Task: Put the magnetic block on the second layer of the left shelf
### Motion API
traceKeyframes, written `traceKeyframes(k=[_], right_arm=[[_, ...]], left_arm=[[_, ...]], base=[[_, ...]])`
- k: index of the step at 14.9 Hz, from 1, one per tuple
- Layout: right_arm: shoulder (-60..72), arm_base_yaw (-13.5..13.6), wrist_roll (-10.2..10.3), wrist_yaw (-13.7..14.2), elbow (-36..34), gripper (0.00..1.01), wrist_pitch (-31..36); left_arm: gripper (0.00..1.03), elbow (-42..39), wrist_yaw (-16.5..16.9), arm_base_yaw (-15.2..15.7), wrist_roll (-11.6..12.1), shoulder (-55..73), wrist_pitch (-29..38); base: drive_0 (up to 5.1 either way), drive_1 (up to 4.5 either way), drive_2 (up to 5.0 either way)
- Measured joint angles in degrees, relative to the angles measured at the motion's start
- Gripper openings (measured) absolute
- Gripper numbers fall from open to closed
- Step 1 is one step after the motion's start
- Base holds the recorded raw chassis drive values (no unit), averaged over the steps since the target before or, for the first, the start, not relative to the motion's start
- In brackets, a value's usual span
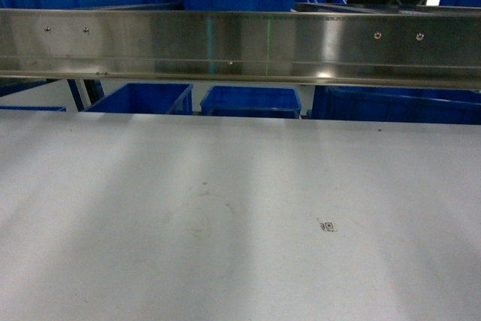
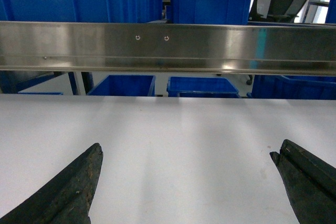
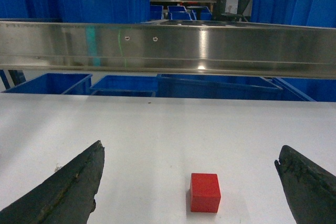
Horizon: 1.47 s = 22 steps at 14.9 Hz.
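1. Dark, rough-textured fingers (image 3: 68,190) of the right pincer (image 3: 191,182) spread wide, holding nothing.
2. Between them, toward 6 o'clock in the right wrist view, the magnetic block (image 3: 205,192), a plain red cube, sits on the matte white surface (image 3: 157,129), touching neither finger.
3. Left pincer (image 2: 189,182) likewise gapes wide over bare surface, holding nothing.
4. At 12 o'clock, a shiny steel rail (image 1: 240,46) runs across, glossy blue crates (image 1: 252,101) behind it.
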Motion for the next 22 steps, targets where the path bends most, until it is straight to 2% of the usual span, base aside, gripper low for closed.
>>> traceKeyframes(k=[18,19,20,22], right_arm=[[0.07,0.00,0.00,0.07,-0.02,0.98,0.09],[2.19,-0.66,0.59,-0.35,-0.09,0.98,3.41],[8.63,-2.78,0.94,-2.47,-0.09,0.98,10.82],[31.67,-10.47,1.29,-8.20,1.40,0.98,28.00]], left_arm=[[0.98,0.00,0.02,0.00,0.00,0.00,0.00],[0.98,0.00,0.00,0.00,0.02,0.00,0.00],[0.98,0.00,0.02,0.00,0.00,0.00,0.00],[0.98,0.00,0.00,0.00,0.02,0.00,0.00]], base=[[0.0,0.00,0.0],[0.0,0.00,0.0],[0.0,0.00,0.0],[0.0,0.00,0.0]])
